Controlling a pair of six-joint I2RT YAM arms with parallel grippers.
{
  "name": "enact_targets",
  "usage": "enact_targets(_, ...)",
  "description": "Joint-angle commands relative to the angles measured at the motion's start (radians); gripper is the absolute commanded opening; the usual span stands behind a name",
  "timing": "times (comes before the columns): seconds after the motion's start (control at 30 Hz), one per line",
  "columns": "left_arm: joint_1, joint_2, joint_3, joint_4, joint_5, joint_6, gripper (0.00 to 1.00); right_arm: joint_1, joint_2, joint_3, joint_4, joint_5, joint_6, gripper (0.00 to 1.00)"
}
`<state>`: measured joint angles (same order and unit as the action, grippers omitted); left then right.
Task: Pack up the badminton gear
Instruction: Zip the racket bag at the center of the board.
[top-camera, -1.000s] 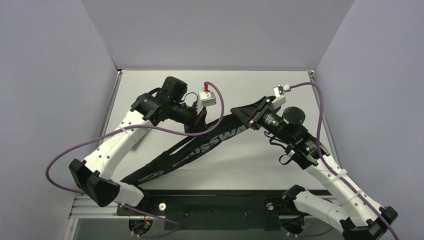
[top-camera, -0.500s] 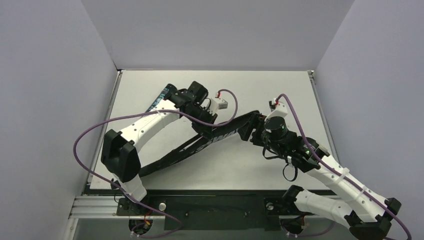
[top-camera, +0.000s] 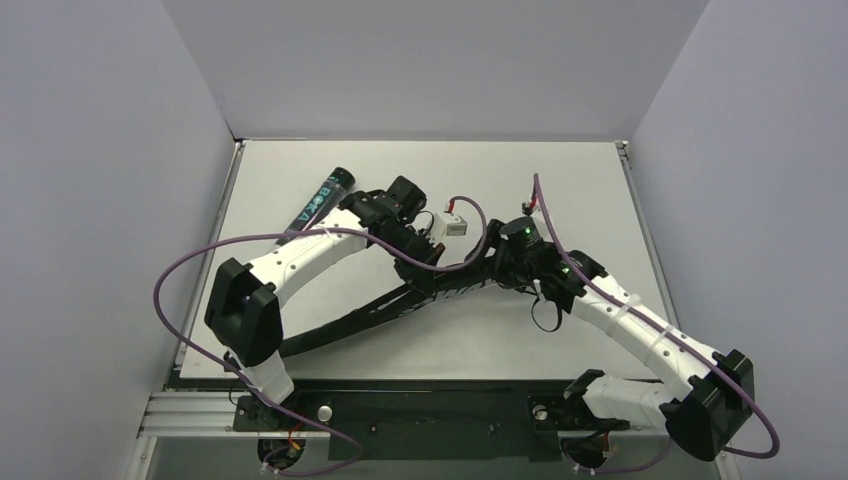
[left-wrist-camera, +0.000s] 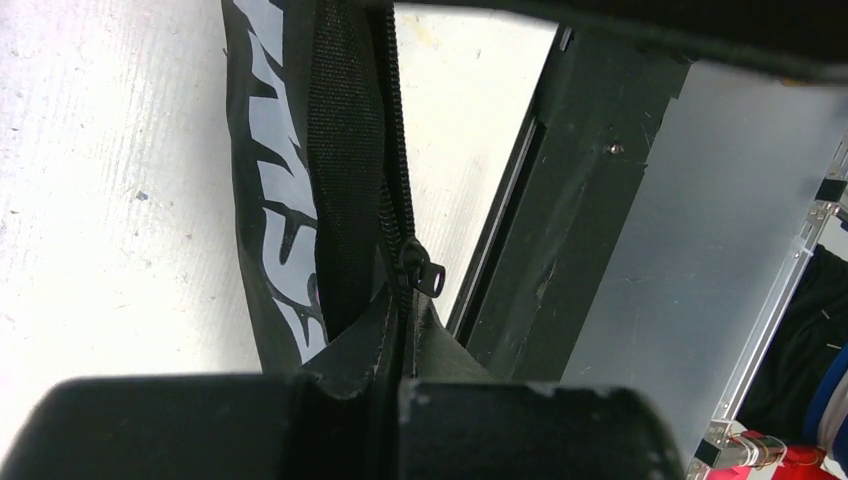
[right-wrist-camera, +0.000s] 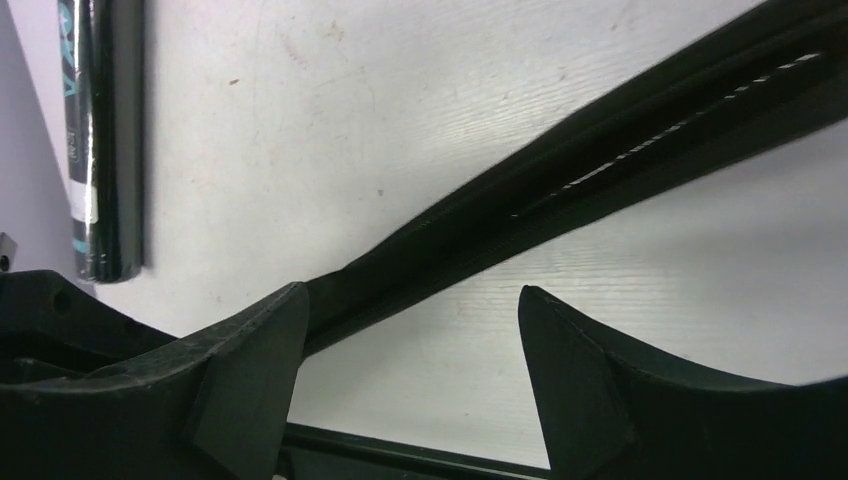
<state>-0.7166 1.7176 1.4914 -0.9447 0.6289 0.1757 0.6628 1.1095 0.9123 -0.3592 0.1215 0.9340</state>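
The black bag (top-camera: 340, 322) with white lettering lies slantwise across the table, its narrow end near the front left. My left gripper (top-camera: 424, 272) is over its middle. In the left wrist view this gripper (left-wrist-camera: 397, 388) is shut on the bag's (left-wrist-camera: 345, 150) fabric, just below the zipper pull (left-wrist-camera: 426, 274). My right gripper (top-camera: 497, 268) is at the bag's wide end. There it (right-wrist-camera: 410, 335) stands open with nothing between its fingers; the bag's edge (right-wrist-camera: 600, 165) passes behind the left finger (right-wrist-camera: 255, 370). The black teal-printed tube (top-camera: 320, 205) lies at the back left, apart from both grippers.
The white table (top-camera: 560, 180) has grey walls on three sides. A black rail (top-camera: 430, 392) runs along its front edge, between the arm bases. Purple cables (top-camera: 190, 270) loop off both arms. The tube (right-wrist-camera: 100, 140) lies close to the left wall.
My right gripper has opened and let go of the bag's wide end, which has dropped lower. The left arm swung forward and down onto the bag's middle, uncovering the tube.
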Motion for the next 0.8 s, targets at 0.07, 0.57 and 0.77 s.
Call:
enact_targets(0.07,0.002,-0.059,-0.002,0.050,0.053,0.062,0.00,0.015,0.062,-0.007,0.172,-0.142,0.136,0.75)
enact_targets(0.57,-0.023,-0.110,-0.021,0.056,-0.014,0.117,0.00,-0.002,0.164,-0.020,0.138,-0.170,0.281,0.63)
enact_targets(0.77,-0.052,-0.139,-0.024,0.060,-0.046,0.137,0.00,-0.006,0.189,-0.012,0.150,-0.197,0.302,0.50)
